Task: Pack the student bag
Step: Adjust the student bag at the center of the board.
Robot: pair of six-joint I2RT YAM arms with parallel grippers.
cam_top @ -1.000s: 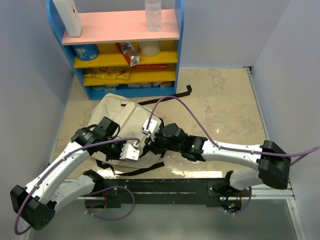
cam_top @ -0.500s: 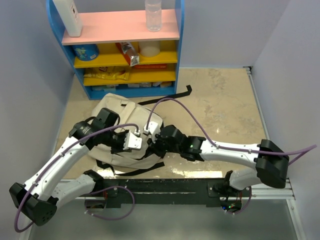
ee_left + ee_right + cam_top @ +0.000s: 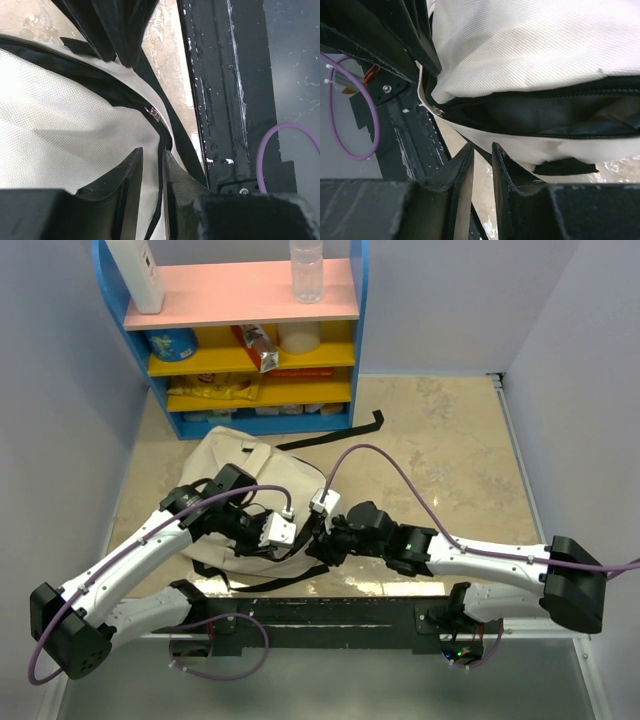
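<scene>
The student bag (image 3: 240,455), beige with black straps, lies on the floor in front of the shelf. Its near zipper is open on dark lining (image 3: 530,115). My left gripper (image 3: 283,532) sits at the bag's near edge. In the left wrist view its fingers (image 3: 152,152) are closed to a thin gap on the beige fabric (image 3: 60,110) with the black zipper line between them, just below the zipper pull (image 3: 154,113). My right gripper (image 3: 318,537) is beside it, under the bag's opening. Its fingers (image 3: 482,146) are nearly together with only floor in the gap; a metal pull (image 3: 437,111) is just above.
A blue shelf (image 3: 250,340) with bottles and snacks stands behind the bag. A loose black strap (image 3: 375,422) lies on the floor to the right. The black mounting rail (image 3: 330,615) runs right in front of both grippers. Walls close in left and right.
The left gripper has slid right along the bag's near edge. The right gripper has shifted right and nearer, and its arm has stretched out lower.
</scene>
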